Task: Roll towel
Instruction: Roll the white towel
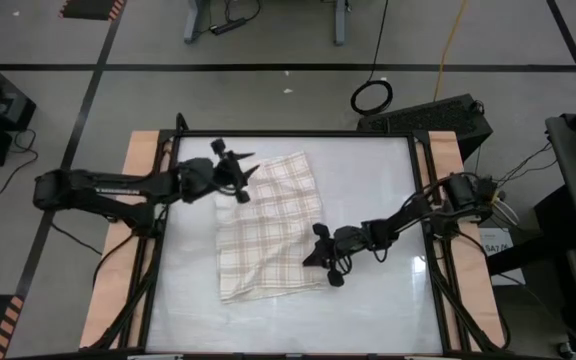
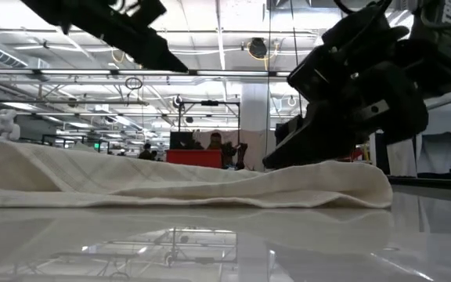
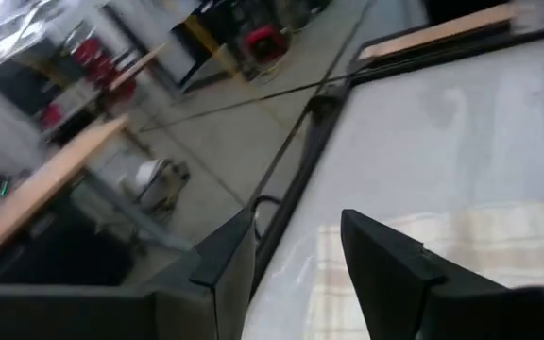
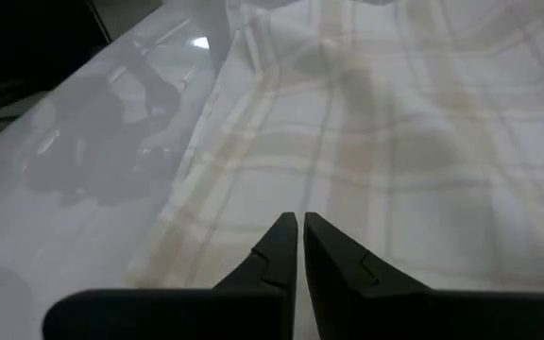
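**A:** White glossy worktop (image 1: 368, 210), workshop hall behind. Status on the roll?

**B:** Not started, as I read it. Towel (image 1: 268, 225) lies flat mid-worktop, slightly skewed, maybe folded double, with soft ripples in the low view. No rolled edge anywhere.

**A:** Your end effectors?

**B:** My left end effector (image 1: 245, 172) is over the towel's far left corner, fingers apart, nothing between them. My right end effector (image 1: 317, 258) is at the towel's right edge near the front corner, fingers closed together, no cloth pinched that I can see.

**A:** Remaining?

**B:** Everything: lift an edge, turn it over, roll across.
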Controlling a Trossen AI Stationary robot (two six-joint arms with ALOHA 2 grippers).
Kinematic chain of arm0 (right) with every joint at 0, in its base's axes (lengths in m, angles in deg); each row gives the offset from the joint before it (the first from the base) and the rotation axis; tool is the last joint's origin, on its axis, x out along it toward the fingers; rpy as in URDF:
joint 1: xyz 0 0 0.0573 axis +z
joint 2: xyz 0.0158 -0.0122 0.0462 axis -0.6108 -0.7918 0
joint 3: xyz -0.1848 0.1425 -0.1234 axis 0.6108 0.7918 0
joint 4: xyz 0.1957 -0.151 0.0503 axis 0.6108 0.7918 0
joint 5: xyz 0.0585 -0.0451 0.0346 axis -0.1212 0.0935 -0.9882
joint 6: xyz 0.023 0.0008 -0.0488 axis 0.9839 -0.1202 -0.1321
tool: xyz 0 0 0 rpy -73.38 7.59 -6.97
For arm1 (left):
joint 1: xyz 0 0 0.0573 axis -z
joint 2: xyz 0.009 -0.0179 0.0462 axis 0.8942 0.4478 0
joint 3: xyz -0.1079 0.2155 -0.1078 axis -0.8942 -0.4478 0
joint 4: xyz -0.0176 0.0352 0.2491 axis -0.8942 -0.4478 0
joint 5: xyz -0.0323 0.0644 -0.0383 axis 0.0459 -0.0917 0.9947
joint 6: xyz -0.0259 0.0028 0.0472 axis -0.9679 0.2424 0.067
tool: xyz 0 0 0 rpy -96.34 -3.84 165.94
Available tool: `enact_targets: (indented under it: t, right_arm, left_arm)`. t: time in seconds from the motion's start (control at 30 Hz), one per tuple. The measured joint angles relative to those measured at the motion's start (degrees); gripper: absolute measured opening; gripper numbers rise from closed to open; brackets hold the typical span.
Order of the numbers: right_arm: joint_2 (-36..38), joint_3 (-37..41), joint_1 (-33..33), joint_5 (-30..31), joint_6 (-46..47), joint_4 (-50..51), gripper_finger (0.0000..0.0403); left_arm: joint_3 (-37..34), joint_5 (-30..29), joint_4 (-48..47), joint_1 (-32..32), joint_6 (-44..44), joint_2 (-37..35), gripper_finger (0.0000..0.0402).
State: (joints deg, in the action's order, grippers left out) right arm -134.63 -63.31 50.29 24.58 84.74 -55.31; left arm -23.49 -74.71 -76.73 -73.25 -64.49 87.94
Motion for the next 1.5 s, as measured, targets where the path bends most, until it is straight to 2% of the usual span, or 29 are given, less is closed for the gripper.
enact_targets:
  t: [0.07, 0.1, 0.2, 0.3, 0.5, 0.6, 0.7, 0.83, 0.97, 1.1, 1.23, 1.5]
  right_arm:
    - [-1.4, -0.3, 0.0, -0.2, 0.0, -0.3, 0.0015]
    - [-2.1, -0.4, 0.0, -0.2, 0.0, -0.3, 0.0015]
    - [-3.5, -0.5, 0.0, -0.2, 1.0, 1.1, 0.0015]
    - [-3.9, -0.7, 0.1, -0.3, 2.5, 2.4, 0.0015]
    - [-3.9, -0.7, 0.8, -0.1, 3.0, 4.2, 0.0015]
    - [-3.8, -0.7, 1.3, -0.1, 3.2, 5.7, 0.0015]
    - [-3.8, -0.8, 1.9, -0.4, 3.2, 6.3, 0.0015]
    - [-3.9, -0.7, 2.4, -4.6, 3.2, 6.4, 0.0015]
    - [-3.9, -0.7, 2.9, -5.2, 3.2, 6.5, 0.0015]
    - [-3.9, -0.7, 2.9, -5.2, 3.2, 6.4, 0.0015]
    - [-3.9, -0.6, 2.9, -5.3, 3.0, 6.4, 0.0015]
    - [-4.0, -0.6, 5.2, -7.9, 3.0, 6.4, 0.0015]
  left_arm:
    - [1.5, 0.8, 0.1, -3.6, -4.7, 2.4, 0.0167]
    - [2.9, 3.3, -1.1, -5.9, -7.5, 3.7, 0.0167]
    - [7.9, 15.5, -7.6, -12.4, -11.5, 8.5, 0.0167]
    - [12.8, 24.3, -11.3, -16.8, -11.2, 15.2, 0.0167]
    - [21.1, 32.5, -11.7, -18.9, -4.4, 29.8, 0.0167]
    - [25.5, 33.5, -14.3, -18.9, -3.4, 35.9, 0.0167]
    - [30.5, 35.3, -21.8, -19.0, -5.4, 40.9, 0.0166]
    - [34.7, 35.4, -29.5, -18.2, -10.7, 45.9, 0.0166]
    - [34.9, 34.5, -29.3, -16.5, -12.7, 47.8, 0.0166]
    - [34.9, 28.4, -24.7, -14.2, -11.8, 50.0, 0.0166]
    - [34.9, 27.3, -19.6, -13.6, -11.0, 52.5, 0.0166]
    - [35.7, 25.8, -20.7, -13.7, -13.8, 52.9, 0.0165]
